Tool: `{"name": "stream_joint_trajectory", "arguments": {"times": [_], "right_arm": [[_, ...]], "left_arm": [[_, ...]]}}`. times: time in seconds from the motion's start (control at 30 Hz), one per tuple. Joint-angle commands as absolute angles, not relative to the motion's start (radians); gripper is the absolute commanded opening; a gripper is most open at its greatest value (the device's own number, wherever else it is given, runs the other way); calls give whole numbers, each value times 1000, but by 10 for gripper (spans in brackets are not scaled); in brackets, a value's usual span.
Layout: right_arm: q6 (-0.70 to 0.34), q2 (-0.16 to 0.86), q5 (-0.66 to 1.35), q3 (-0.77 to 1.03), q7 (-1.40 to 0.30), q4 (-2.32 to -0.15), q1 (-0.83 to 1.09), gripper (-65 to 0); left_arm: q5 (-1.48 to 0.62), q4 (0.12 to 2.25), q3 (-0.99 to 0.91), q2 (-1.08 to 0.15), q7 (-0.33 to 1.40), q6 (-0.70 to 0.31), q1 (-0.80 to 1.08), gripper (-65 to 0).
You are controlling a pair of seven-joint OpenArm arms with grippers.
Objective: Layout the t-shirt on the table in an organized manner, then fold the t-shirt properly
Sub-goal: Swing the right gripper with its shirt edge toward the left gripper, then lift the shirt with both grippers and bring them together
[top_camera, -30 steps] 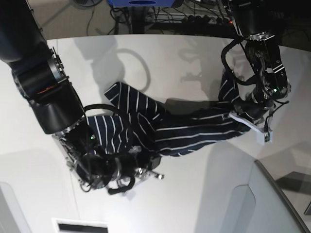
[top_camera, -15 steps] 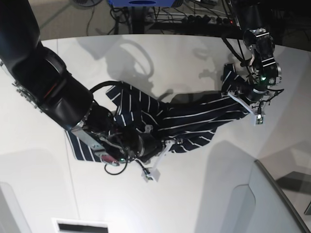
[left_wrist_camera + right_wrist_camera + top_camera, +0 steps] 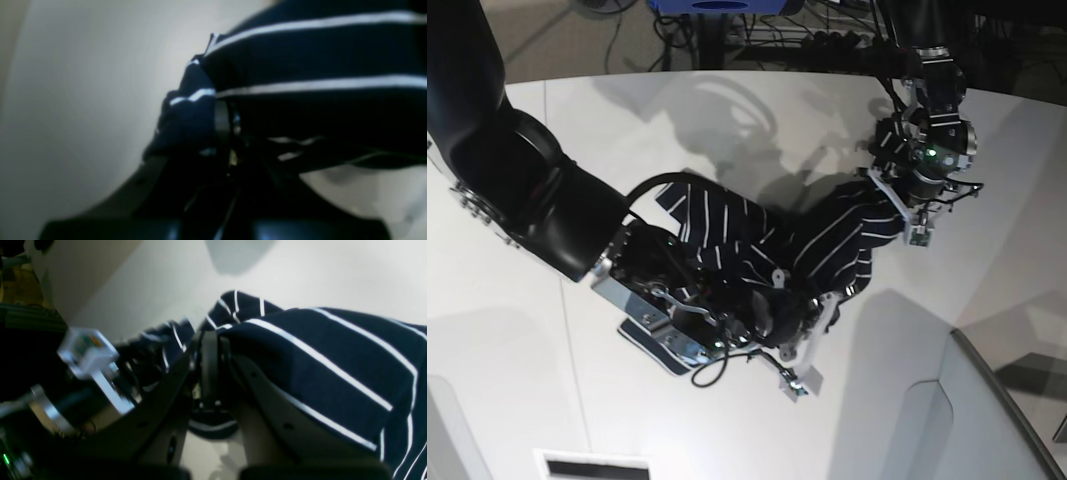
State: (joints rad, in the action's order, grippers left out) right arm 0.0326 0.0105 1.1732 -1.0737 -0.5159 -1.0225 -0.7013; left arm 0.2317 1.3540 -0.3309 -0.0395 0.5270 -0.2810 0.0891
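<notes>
While my left gripper (image 3: 905, 205) and right gripper (image 3: 772, 315) are each clamped on a bunch of the t-shirt (image 3: 817, 240), it hangs limp between them over the middle of the bench (image 3: 577, 130). Soft, light cloth; I judge hems or shoulders the better hold. Bare bench lies all around, its curved edge well behind.

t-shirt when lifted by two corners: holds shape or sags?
Likely sags: the t-shirt droops and bunches between the left gripper and right gripper, both shut on it. Probably light, since thin folds drape over the jaws. It may drag across the table.
</notes>
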Motion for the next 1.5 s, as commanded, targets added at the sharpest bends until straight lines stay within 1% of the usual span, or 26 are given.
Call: {"name": "stream_joint_trajectory", "arguments": {"times": [0.0,0.07,0.13,0.2,0.23,0.3,0.37,0.4,0.43,0.47,0.53,0.6,0.67,0.8,0.9,0.97,1.0,1.07,1.17,1.33,1.47], "right_arm": [[18,-22,1170,-1066,-490,-1030,-743,-650],[13,-56,1087,-1066,-490,-989,-743,-648],[-25,-105,993,-1063,-487,-898,-737,-639],[-61,-125,949,-1061,-452,-803,-725,-587],[-70,-125,947,-1061,-412,-773,-720,-540],[-71,-122,947,-1061,-364,-731,-713,-408],[-71,-111,947,-1061,-369,-723,-713,-243],[-71,-88,947,-1061,-383,-743,-713,-171],[-71,-70,947,-1061,-398,-785,-710,-137],[-70,-44,949,-1061,-417,-845,-694,-141],[-68,19,960,-1017,-450,-992,-651,-176],[-68,87,997,-911,-490,-1132,-572,-201],[-68,134,1009,-791,-556,-1233,-487,-201],[-71,160,1007,-618,-679,-1323,-325,-201],[-79,160,1007,-585,-705,-1319,-268,-198],[-88,159,1013,-582,-705,-1299,-248,-161],[-108,154,1013,-581,-705,-1283,-245,-137],[-157,124,1013,-579,-705,-1244,-243,-116],[-211,93,1013,-568,-704,-1170,-260,-114],[-268,42,1009,-513,-705,-1061,-288,-114],[-272,22,1009,-510,-705,-1046,-311,-114]], "left_arm": [[226,1380,-326,-44,510,-280,81,-650],[228,1380,-325,-36,512,-280,87,-650],[234,1380,-321,-36,513,-280,87,-650],[234,1380,-325,-36,513,-280,91,-650],[234,1380,-326,-36,513,-280,91,-650],[234,1380,-326,-44,513,-280,108,-650],[234,1380,-326,-44,512,-280,120,-650],[236,1380,-326,-44,512,-280,125,-650],[236,1380,-326,-44,512,-280,130,-650],[234,1380,-326,-44,512,-280,131,-650],[228,1380,-326,-44,512,-280,131,-650],[228,1380,-326,-44,512,-280,131,-650],[228,1380,-326,-44,512,-280,128,-650],[229,1380,-326,-44,512,-280,127,-650],[231,1380,-326,-44,512,-280,125,-650],[231,1380,-326,-44,512,-280,125,-650],[228,1380,-326,-44,512,-280,125,-650],[228,1380,-326,-44,512,-280,125,-650],[228,1380,-326,-44,512,-280,127,-650],[228,1380,-328,-44,510,-280,131,-650],[226,1380,-328,-51,510,-280,131,-650]]}}
